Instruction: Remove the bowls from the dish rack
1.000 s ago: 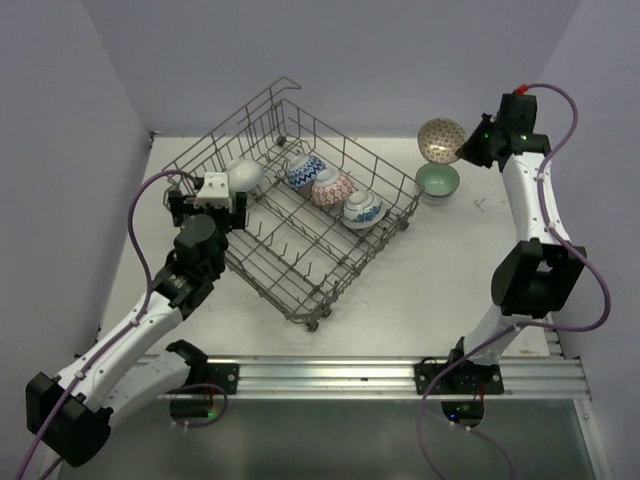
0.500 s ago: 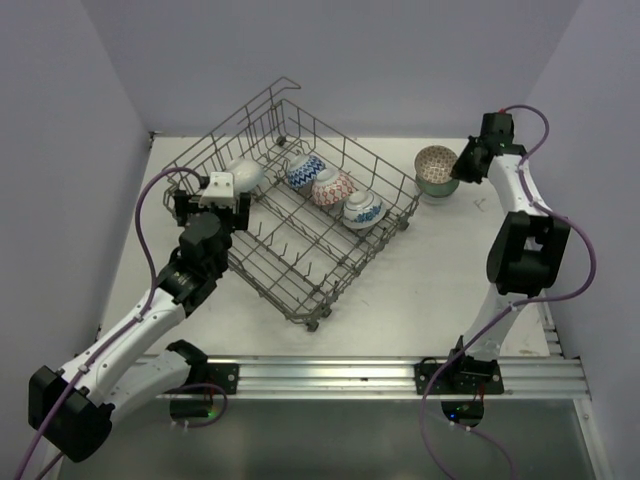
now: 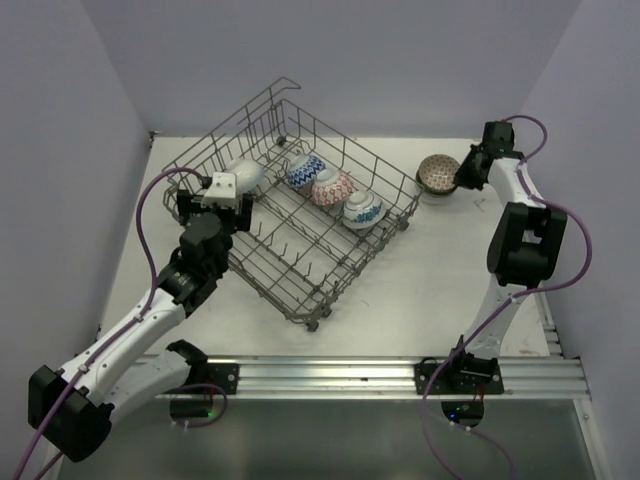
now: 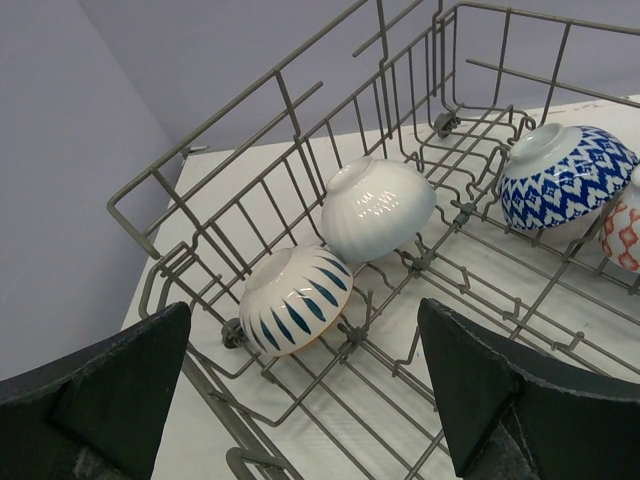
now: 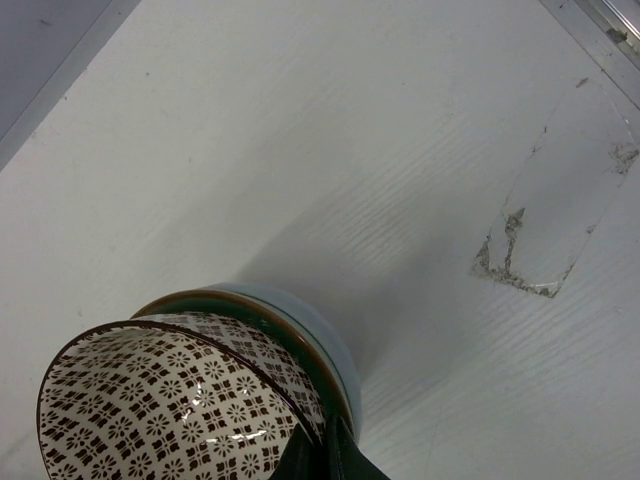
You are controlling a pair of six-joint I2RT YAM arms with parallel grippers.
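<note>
The grey wire dish rack [image 3: 364, 260] stands mid-table with several bowls upside down in it. In the left wrist view I see a blue-striped bowl [image 4: 295, 300], a white ribbed bowl [image 4: 377, 210] and a blue-patterned bowl [image 4: 565, 175]. My left gripper [image 4: 303, 306] is open, just in front of the striped bowl, over the rack's left corner [image 3: 215, 200]. My right gripper [image 5: 328, 462] is shut on the rim of a brown-patterned bowl [image 5: 170, 400]. That bowl [image 3: 438, 172] sits tilted inside a pale green bowl [image 5: 318, 335] on the table, right of the rack.
The rack's raised wire side [image 4: 300, 130] runs behind the striped and white bowls. A red-patterned bowl [image 3: 331, 187] and another blue one [image 3: 362, 209] sit further right in the rack. A scuffed patch [image 5: 520, 245] marks the white table beside the green bowl.
My right arm has brought the brown-patterned bowl down from the air into the green bowl. My left gripper has edged slightly toward the rack and stays open.
</note>
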